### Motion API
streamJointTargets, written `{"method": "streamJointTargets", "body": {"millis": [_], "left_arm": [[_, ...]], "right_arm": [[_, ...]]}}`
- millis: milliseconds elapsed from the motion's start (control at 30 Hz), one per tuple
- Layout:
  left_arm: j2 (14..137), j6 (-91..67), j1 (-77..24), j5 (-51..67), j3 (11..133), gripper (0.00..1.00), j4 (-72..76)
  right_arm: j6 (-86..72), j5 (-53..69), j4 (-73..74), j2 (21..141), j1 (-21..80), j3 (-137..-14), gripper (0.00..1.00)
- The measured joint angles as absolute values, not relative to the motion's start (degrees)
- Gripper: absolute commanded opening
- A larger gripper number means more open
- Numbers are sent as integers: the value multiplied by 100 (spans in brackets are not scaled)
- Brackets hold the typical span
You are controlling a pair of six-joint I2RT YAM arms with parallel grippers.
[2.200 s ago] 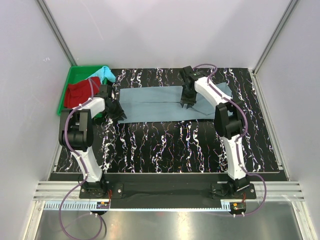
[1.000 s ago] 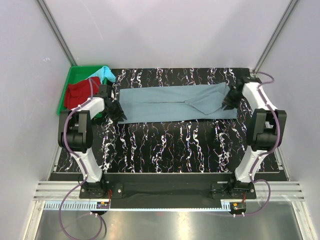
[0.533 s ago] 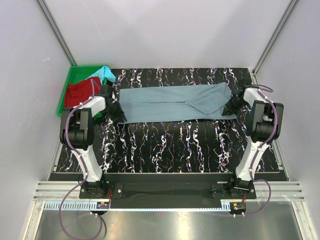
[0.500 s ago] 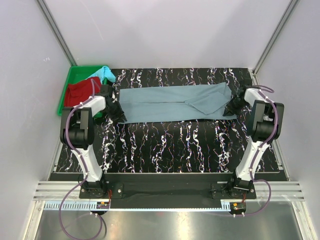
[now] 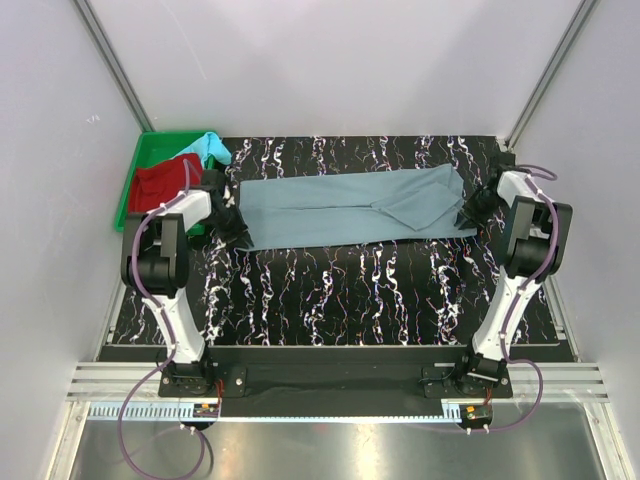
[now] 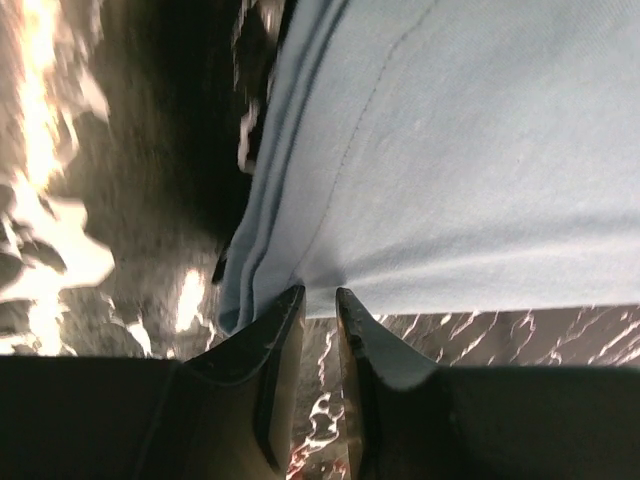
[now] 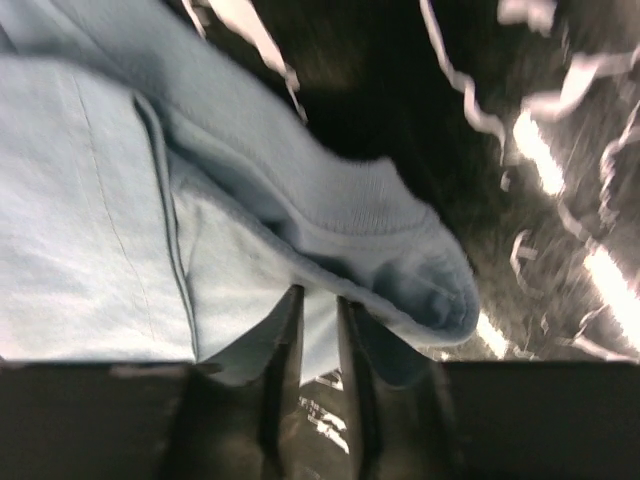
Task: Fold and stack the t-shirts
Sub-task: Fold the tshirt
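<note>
The large grey-blue t-shirt lies as a long band across the far half of the black marbled table. My left gripper sits at its near left corner. In the left wrist view the left gripper is shut on the hem of the grey-blue t-shirt, and the cloth puckers at the tips. My right gripper is at the shirt's right end. In the right wrist view the right gripper is closed on a layer of that t-shirt, under a rolled ribbed edge. The red t-shirt and the turquoise t-shirt lie bunched at the far left.
A green tray at the far left corner holds the red and turquoise shirts. White walls stand close on both sides and behind. The marbled table stretches from the shirt toward the arm bases.
My right arm swung from the shirt's middle out to its right end and settled lower on that edge. The right part of the shirt now lies with a slanted flap folded over. The left gripper barely moved.
</note>
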State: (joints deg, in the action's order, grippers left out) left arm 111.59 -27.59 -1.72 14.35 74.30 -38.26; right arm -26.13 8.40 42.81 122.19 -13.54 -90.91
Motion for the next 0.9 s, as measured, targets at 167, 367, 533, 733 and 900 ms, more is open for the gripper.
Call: {"method": "streamJointTargets", "body": {"millis": [167, 367, 533, 733, 900], "left_arm": [[10617, -2762, -250, 1612, 6635, 27, -3747], [9561, -2978, -961, 1653, 5295, 27, -3739], [8449, -3518, -1890, 1741, 4132, 28, -3653], [7546, -4462, -3544, 1673, 3435, 33, -3800], [7032, -5240, -4875, 1424, 3481, 40, -3830]], "right_arm": [[-2399, 701, 4318, 12464, -1358, -9550, 35], [-2329, 698, 4357, 12674, -1363, -10020, 50], [-2314, 696, 4421, 12536, -1337, -9990, 68], [-2320, 646, 4619, 11614, -1028, -9623, 85], [-2449, 375, 4615, 10742, 40, -9373, 100]]}}
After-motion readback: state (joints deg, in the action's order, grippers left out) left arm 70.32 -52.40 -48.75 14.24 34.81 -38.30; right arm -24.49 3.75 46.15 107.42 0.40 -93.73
